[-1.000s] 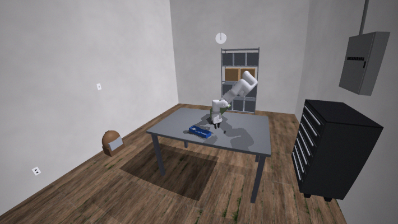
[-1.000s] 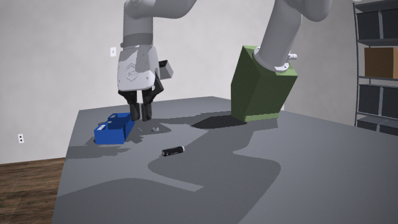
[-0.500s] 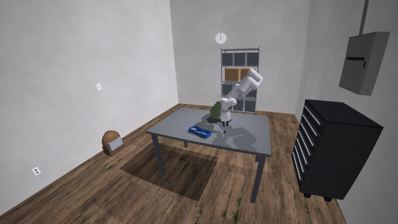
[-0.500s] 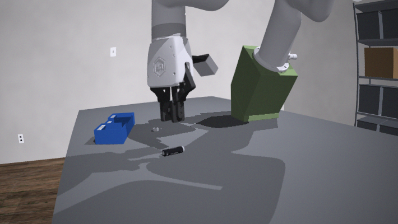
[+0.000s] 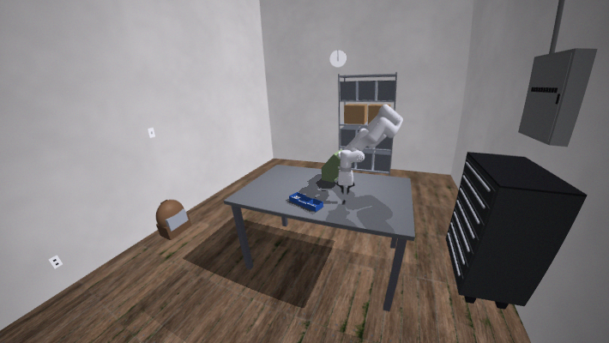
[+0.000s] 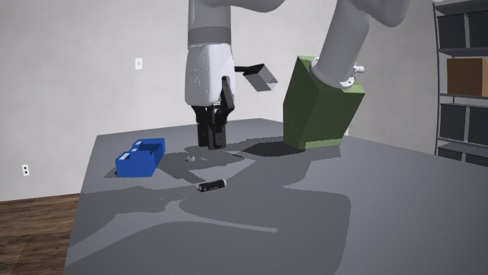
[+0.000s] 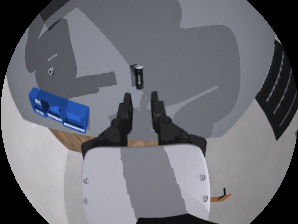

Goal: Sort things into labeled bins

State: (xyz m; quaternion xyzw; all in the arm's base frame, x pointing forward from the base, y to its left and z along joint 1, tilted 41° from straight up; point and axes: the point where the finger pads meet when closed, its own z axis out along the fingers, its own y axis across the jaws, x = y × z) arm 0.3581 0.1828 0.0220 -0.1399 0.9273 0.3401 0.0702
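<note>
Tabletop (image 6: 378, 192): battery (image 7: 137, 74) just ahead of jaws

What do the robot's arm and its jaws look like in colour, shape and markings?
The arm is smooth, rounded and white, with a grey band above the wrist. The gripper has a white, boxy housing with small dots and black jaws. A grey box-shaped camera sticks out beside it. The base is green. No cables show.

We see a glossy white arm (image 6: 344, 38) of rounded tubular links, a grey band above the wrist, and a green angular base block (image 6: 319, 106). The tool (image 6: 211, 137) has a white housing with small screws and black fingers.
</note>
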